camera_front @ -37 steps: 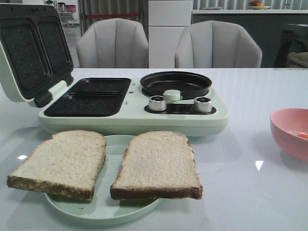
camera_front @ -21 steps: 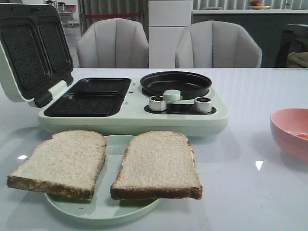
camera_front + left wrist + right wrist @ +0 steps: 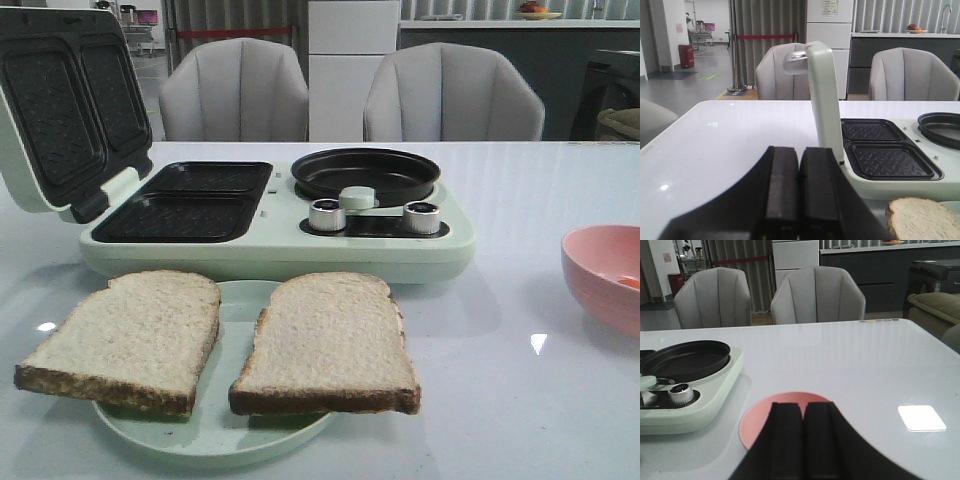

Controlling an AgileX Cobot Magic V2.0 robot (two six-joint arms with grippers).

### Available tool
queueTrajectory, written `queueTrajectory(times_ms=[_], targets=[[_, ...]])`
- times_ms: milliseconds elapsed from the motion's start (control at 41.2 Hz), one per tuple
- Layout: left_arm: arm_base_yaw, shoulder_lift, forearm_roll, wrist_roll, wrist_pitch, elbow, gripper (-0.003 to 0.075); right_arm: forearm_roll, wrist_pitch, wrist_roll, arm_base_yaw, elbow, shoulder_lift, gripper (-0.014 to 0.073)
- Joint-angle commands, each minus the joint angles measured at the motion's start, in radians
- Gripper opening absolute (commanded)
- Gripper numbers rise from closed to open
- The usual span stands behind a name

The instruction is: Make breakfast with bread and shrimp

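Two slices of white bread lie side by side on a pale green plate (image 3: 215, 445) at the table's front: the left slice (image 3: 125, 338) and the right slice (image 3: 325, 340). A corner of one slice shows in the left wrist view (image 3: 920, 220). The shrimp (image 3: 628, 282) is a small orange bit inside the pink bowl (image 3: 600, 275) at the right edge. My left gripper (image 3: 799, 192) is shut and empty, near the breakfast maker's open lid (image 3: 824, 100). My right gripper (image 3: 802, 440) is shut and empty, in front of the pink bowl (image 3: 760, 420). Neither gripper shows in the front view.
A pale green breakfast maker (image 3: 280, 240) stands mid-table with its lid (image 3: 60, 110) open to the left, two dark sandwich plates (image 3: 190, 200), a round black pan (image 3: 365, 172) and two knobs (image 3: 327, 214). Two grey chairs (image 3: 235, 90) stand behind the table.
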Motion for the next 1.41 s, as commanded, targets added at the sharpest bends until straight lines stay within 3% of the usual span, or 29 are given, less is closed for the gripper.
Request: queueTrajectory(times_ms=[0,146,340,728,1068,1384], targets=[[0.003,-0.022,0.000,-0.001,-0.128,0.005,0.0099,-0.010,-0.105,0.000,-0.005,-0.017,-0.021,0.0047],[0.003,-0.022,0.000,-0.001,-0.169,-0.026,0.0099,0.015,-0.092,0.000,-0.004,-0.079,-0.021,0.0047],[0.003,0.006,0.000,-0.001,-0.144,-0.231,0.0099,0.021,0.055,0.000,-0.004,-0.313,-0.006,0.0047],[0.003,0.303,0.000,-0.001,0.284,-0.730,0.0099,0.019,0.300,0.000,-0.004,-0.713,0.286,0.0047],[0.003,0.482,0.000,-0.001,0.469,-0.696,0.0099,0.018,0.491,0.000,-0.004,-0.722,0.530,0.0047],[0.003,0.594,0.000,0.001,0.460,-0.620,0.0125,0.008,0.542,0.000,-0.004,-0.721,0.739,0.0080]])
